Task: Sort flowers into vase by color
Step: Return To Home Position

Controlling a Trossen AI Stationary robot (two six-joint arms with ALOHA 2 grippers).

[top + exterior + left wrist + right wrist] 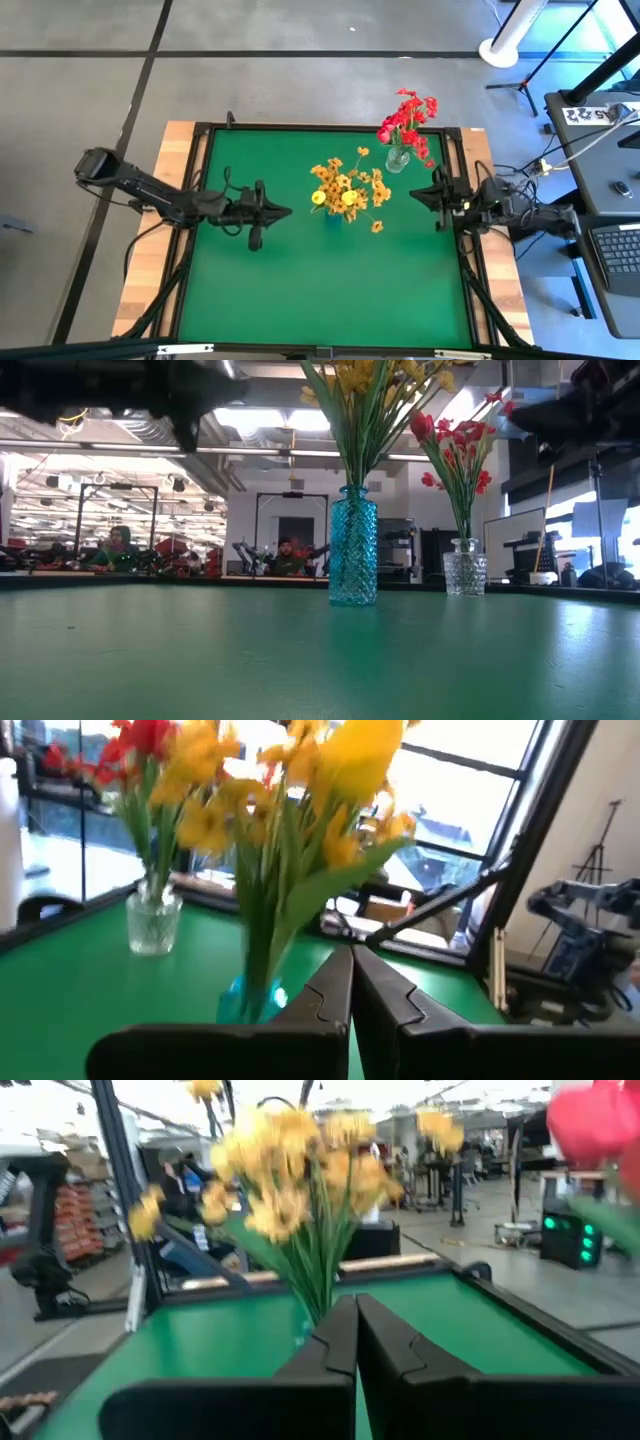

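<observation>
Yellow tulips and yellow-orange clusters point(347, 190) stand bunched in the blue crystal vase point(353, 546), near the centre of the green table point(300, 290). Red flowers point(408, 118) stand in the clear crystal vase point(465, 572), at one o'clock from the blue one and not touching it. My left claw point(286, 211) hovers at nine o'clock of the blue vase, fingers pressed together, holding nothing. My right claw point(414, 190) hangs at three o'clock, likewise closed and empty.
</observation>
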